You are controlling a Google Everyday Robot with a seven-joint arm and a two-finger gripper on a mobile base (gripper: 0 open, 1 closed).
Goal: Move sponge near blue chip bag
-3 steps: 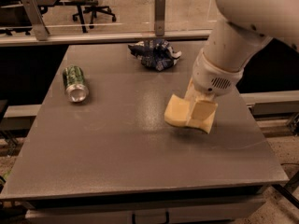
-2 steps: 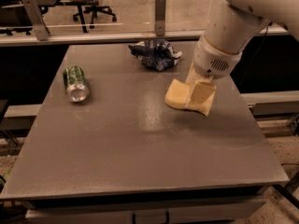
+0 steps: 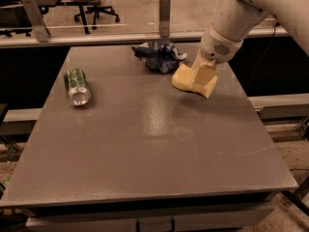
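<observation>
Since a second ago the pale yellow, thick foam sponge point(image 3: 183, 79) has travelled up the frame from the middle right of the tabletop to the upper right, and the arm has gone with it. It now hangs tilted, its long axis running roughly left to right across the picture with the right end dipping lower. A faint shadow beneath suggests it is off the surface, though that is a judgement.

The gripper point(image 3: 203, 76) sits at the sponge's right half, below the white wrist that reaches in from the upper right corner. Its pale blocky fingers are pressed into the foam, pinching the sponge.

What the coming move turns on is the wrinkly dark blue and white foil blue chip bag point(image 3: 158, 56), which lies up and to the left of the gripper, just beside the sponge's left edge. Whether foam and foil touch cannot be told. Little travel looks left, so lowering and letting go seems the likely step.

Well apart, at the left of the frame, a green drink can point(image 3: 77, 85) lies on its side on the grey flat table point(image 3: 154, 168).
</observation>
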